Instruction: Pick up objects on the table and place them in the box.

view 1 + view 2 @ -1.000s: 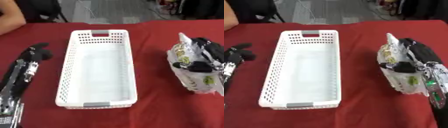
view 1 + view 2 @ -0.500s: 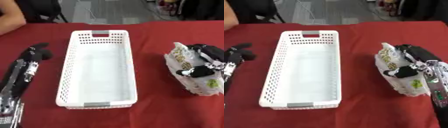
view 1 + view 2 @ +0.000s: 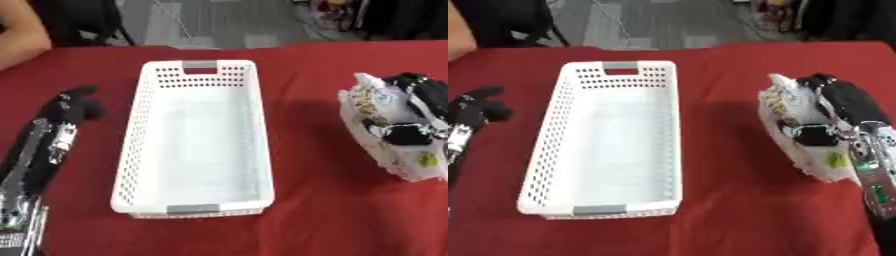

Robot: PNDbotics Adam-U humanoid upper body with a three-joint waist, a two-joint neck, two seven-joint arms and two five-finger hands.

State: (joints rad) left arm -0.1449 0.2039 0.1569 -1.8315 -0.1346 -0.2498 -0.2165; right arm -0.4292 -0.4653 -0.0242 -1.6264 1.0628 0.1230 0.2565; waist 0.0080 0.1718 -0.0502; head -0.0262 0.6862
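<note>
A white perforated basket lies lengthwise on the red table with nothing inside it. To its right, a white printed packet with small pictures on it is held on edge just above the cloth. My right hand wraps it from the far right side, the thumb curled over its front face. My left hand rests at the left of the basket, fingers curled and holding nothing, its forearm running down to the lower left corner.
The red cloth covers the whole table. A person's bare arm rests at the far left corner. Grey floor and dark chair legs lie beyond the far edge.
The packet and my right hand have risen slightly and tilted, the thumb shifting over the front face. My left arm has stayed still.
</note>
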